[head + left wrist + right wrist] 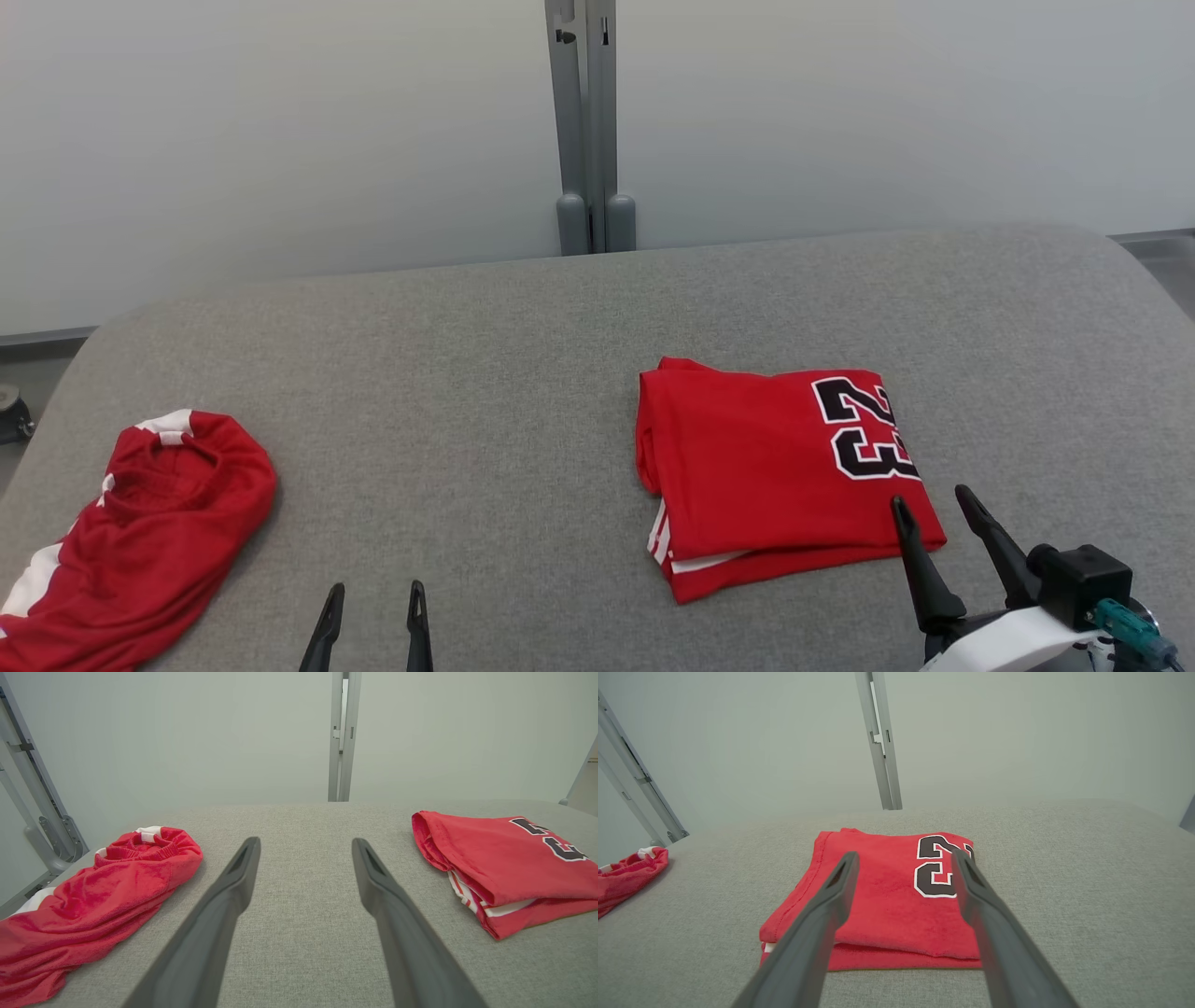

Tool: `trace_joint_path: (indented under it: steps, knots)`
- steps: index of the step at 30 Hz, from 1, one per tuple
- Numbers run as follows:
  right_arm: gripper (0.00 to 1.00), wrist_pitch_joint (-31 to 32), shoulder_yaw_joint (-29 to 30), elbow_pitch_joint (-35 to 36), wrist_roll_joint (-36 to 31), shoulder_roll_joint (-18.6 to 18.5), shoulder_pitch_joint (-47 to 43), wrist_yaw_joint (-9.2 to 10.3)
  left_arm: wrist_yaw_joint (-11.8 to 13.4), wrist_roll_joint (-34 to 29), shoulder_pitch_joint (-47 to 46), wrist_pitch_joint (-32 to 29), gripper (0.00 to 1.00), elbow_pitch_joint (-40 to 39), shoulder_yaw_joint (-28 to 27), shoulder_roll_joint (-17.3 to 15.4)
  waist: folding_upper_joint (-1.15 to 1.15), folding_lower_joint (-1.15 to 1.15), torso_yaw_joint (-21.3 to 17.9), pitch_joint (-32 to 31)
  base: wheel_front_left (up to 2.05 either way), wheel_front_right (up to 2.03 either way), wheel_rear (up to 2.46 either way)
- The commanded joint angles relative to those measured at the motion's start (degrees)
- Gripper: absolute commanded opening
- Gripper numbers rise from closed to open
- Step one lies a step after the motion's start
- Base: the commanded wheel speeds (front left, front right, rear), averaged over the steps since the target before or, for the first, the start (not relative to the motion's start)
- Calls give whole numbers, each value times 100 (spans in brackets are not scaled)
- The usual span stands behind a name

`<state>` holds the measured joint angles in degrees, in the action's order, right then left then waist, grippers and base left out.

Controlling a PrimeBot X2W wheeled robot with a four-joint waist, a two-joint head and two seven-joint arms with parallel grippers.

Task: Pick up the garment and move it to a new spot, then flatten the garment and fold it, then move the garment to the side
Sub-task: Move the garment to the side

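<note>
A folded red garment (775, 471) with a black number printed on it lies flat on the grey table (523, 373), right of centre. In the left wrist view the folded garment (509, 868) sits at the right, and in the right wrist view the folded garment (882, 905) lies straight ahead. A crumpled red and white garment (140, 537) lies at the table's near left, also seen as the crumpled garment (88, 900) and the crumpled garment (626, 877). My right gripper (934, 504) is open, just off the folded garment's near right corner. My left gripper (376, 595) is open over bare table, holding nothing.
A grey metal post (588, 131) stands behind the table's far edge against a pale wall. Angled metal frame bars (32, 793) stand off the table's left side. Bare grey surface stretches between the two garments and behind them.
</note>
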<state>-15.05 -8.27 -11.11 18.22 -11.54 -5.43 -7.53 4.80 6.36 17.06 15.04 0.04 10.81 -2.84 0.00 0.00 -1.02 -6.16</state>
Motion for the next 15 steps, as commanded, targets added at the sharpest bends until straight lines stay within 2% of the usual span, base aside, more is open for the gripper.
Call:
trace_joint_path:
  steps: [1,8,9,15]
  knots:
    - [100,-16,-52,-137,170,-37,133,9,-12,-53,-127,19,100,15,15,-11,0,0,13,128,0,0,0]
    - [100,-16,-158,-1041,1082,-293,887,9,24,45,-343,19,100,49,221,-11,0,0,92,523,0,0,0]
    - [100,35,-258,-1344,1315,-499,1198,10,16,46,-426,19,100,79,306,-11,0,0,127,654,0,0,0]
    - [100,768,-566,-1986,2148,-1033,2097,9,-5,32,-762,19,100,113,479,-12,0,0,228,1129,0,0,0]
